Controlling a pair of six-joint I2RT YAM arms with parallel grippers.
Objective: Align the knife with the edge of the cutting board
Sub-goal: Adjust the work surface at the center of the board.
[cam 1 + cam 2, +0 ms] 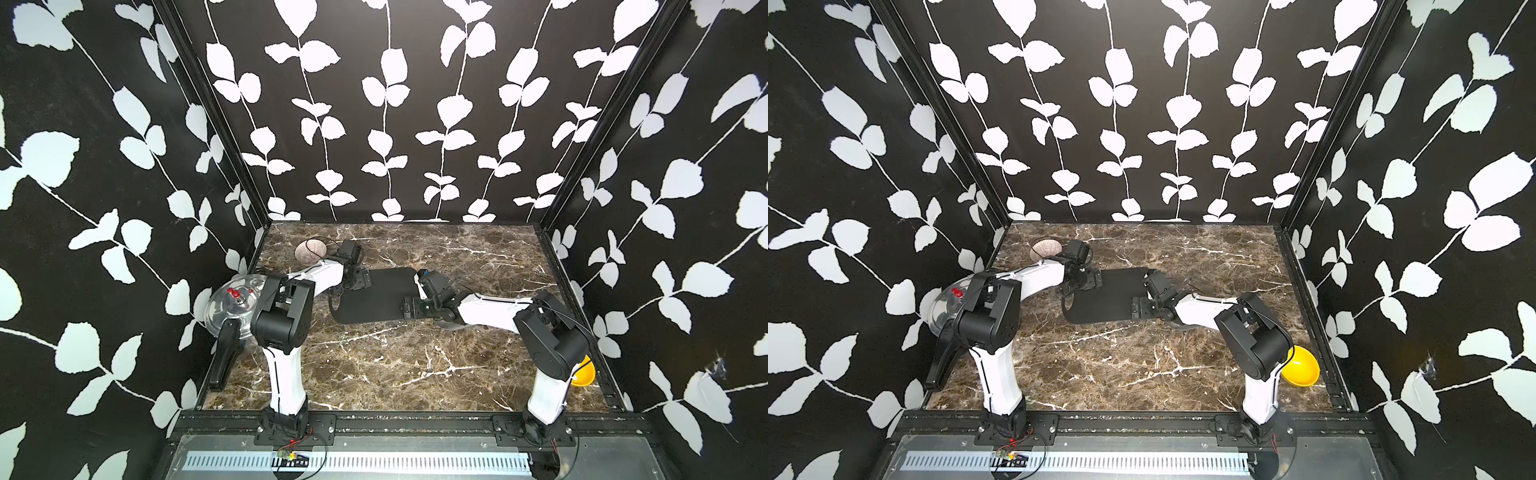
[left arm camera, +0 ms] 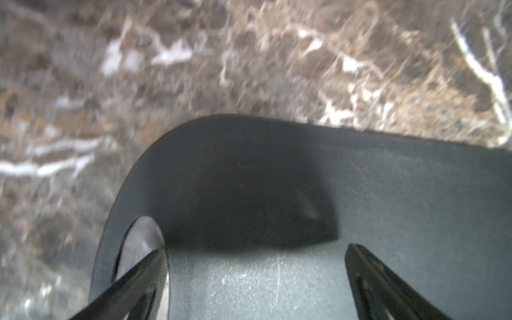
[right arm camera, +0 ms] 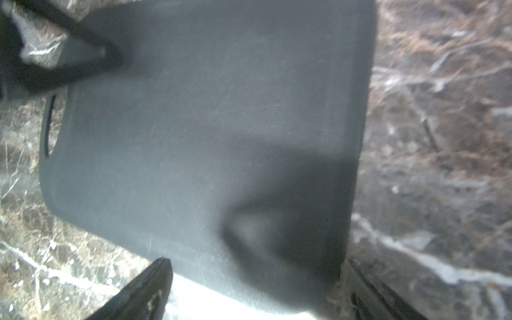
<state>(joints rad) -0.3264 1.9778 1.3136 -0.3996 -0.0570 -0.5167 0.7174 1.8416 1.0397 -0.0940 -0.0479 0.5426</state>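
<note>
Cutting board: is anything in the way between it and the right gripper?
No, nothing visible is in the way. The right gripper hangs over one end of the cutting board with its jaws wide apart, and only bare board shows beneath them.

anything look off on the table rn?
Yes. The cutting board lies skewed to the table edges. What looks like the knife sits off its right end, mostly hidden under the right arm, so alignment can't be judged. The left gripper and right gripper are open over the board.
</note>
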